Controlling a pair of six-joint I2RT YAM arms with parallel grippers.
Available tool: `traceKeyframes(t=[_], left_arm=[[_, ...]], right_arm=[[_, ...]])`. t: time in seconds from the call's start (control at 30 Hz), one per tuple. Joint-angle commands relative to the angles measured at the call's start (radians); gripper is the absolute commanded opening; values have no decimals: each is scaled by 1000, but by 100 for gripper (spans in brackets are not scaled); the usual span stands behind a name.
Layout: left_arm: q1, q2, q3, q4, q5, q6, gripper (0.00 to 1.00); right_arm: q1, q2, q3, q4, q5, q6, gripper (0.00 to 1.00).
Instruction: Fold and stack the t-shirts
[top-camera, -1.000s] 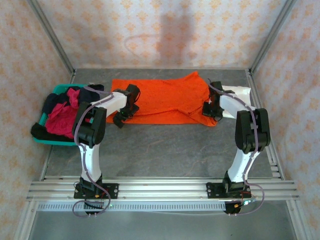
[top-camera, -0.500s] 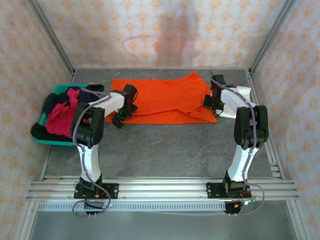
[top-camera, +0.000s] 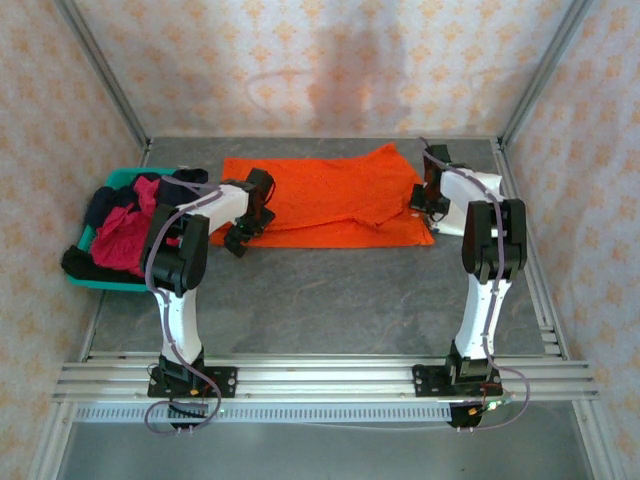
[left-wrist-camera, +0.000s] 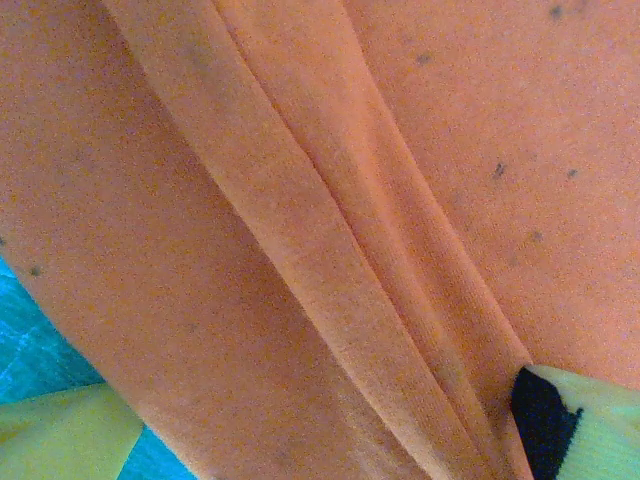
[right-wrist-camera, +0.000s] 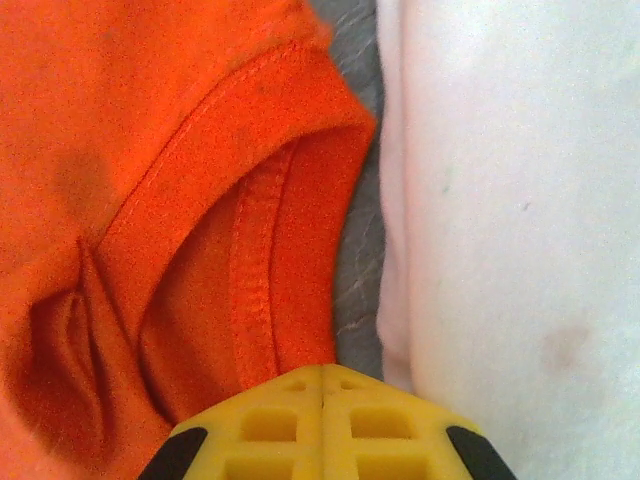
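A bright orange t-shirt (top-camera: 330, 195) lies spread flat across the back of the table. My left gripper (top-camera: 243, 228) sits at its left edge. In the left wrist view the orange cloth (left-wrist-camera: 300, 200) covers the space between the fingers (left-wrist-camera: 60, 440), which stand wide apart. My right gripper (top-camera: 428, 197) is at the shirt's right edge, shut, with no cloth seen in it. Its yellow tips (right-wrist-camera: 322, 372) meet beside an orange hem (right-wrist-camera: 255, 260), over the grey strip before the white t-shirt (right-wrist-camera: 510, 200). That white t-shirt (top-camera: 482, 188) lies at the far right.
A teal basket (top-camera: 100, 283) at the left edge holds a crimson-pink shirt (top-camera: 125, 235) and dark shirts (top-camera: 105, 200). Bare grey tabletop (top-camera: 330, 300) stretches in front of the orange shirt. Metal frame posts stand at the back corners.
My right gripper has moved from the orange shirt's near right corner back along its right edge. A fold has formed on the shirt's right part. The left gripper has barely shifted.
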Motion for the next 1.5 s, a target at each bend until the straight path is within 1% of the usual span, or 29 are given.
traceKeyframes(t=[0.0,0.03,0.07,0.13,0.17,0.23,0.3,0.33,0.43,0.53,0.63,0.73,0.77,0.9,0.97,1.03,1.2,1.33,1.47], left_arm=[[32,30,-49,5,-21,7,98],[32,28,-47,3,-21,8,97],[31,26,-44,-2,-23,11,98],[29,8,-41,-12,-35,18,97],[30,-1,-41,-12,-39,21,98],[26,-15,-37,-17,-43,27,98],[22,-23,-25,-24,-46,33,98],[19,-26,-14,-28,-43,37,98],[4,-41,15,-36,-32,54,98],[-10,-72,44,-48,-37,67,99],[-12,-101,66,-47,-38,82,99],[-12,-101,96,-46,-48,101,99],[-10,-93,114,-50,-48,107,99],[8,-21,162,-53,-60,112,98],[24,9,167,-51,-65,107,98],[40,28,160,-41,-65,104,98],[61,66,138,-4,-84,121,98],[65,82,122,-3,-78,124,97],[61,30,21,15,-71,106,97]], right_arm=[[-6,20,42,-5,21,3,0],[-6,12,43,-12,12,1,0],[-6,-6,40,-19,-2,1,3],[-6,-83,-8,2,-35,-3,18],[-6,-126,-47,24,-53,-5,24],[-6,-215,-143,78,-86,-18,41],[-6,-268,-215,88,-119,-30,52],[-6,-284,-244,90,-129,-30,54],[-6,-330,-336,95,-145,-24,54],[-6,-368,-417,106,-106,4,52],[-11,-362,-445,89,-51,36,44],[-21,-327,-435,82,-41,58,37],[-22,-316,-429,85,-35,64,32],[-24,-277,-401,101,-7,73,8],[-27,-262,-382,102,13,74,0],[-33,-252,-365,102,28,79,0],[-42,-234,-336,92,2,78,0],[-42,-253,-369,83,1,91,0],[-42,-298,-443,58,12,143,0]])
